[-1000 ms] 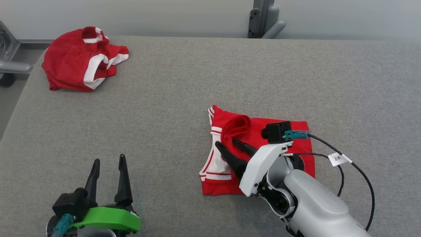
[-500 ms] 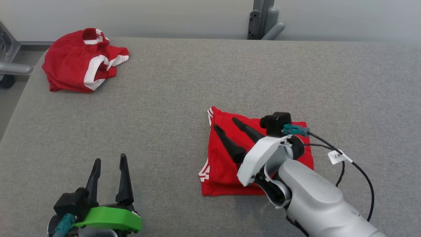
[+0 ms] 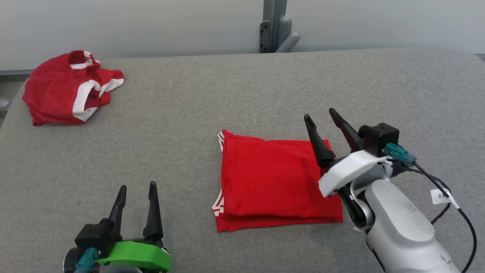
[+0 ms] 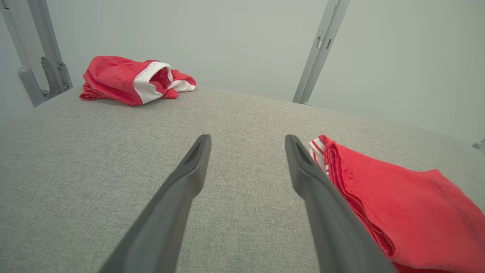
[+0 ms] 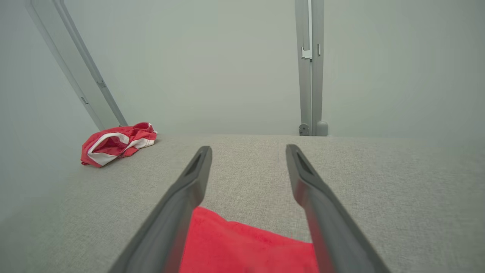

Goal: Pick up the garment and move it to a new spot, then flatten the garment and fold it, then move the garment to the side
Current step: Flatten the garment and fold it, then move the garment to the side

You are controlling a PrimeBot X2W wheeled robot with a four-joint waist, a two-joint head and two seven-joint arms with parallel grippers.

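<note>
The red garment [image 3: 273, 182] with white trim lies folded into a flat rectangle on the grey surface, near its middle. It also shows at the right of the left wrist view as the garment [image 4: 398, 212] and at the bottom of the right wrist view as the garment [image 5: 246, 246]. My right gripper [image 3: 321, 116] is open above the garment's far right corner, holding nothing, its fingers [image 5: 303, 182] apart. My left gripper [image 3: 137, 187] stands open at the lower left, well to the left of the garment, and is empty.
A second red and white garment [image 3: 64, 91] lies crumpled at the far left corner of the grey padded table [image 3: 242, 94]. A grey metal post [image 3: 274, 26] stands behind the table's far edge. A black cable [image 3: 454, 204] trails from the right wrist.
The right gripper let go of the folded-over flap, opened and drew back to the right and up. The garment now lies flat. The head camera shifted, so the whole scene moved.
</note>
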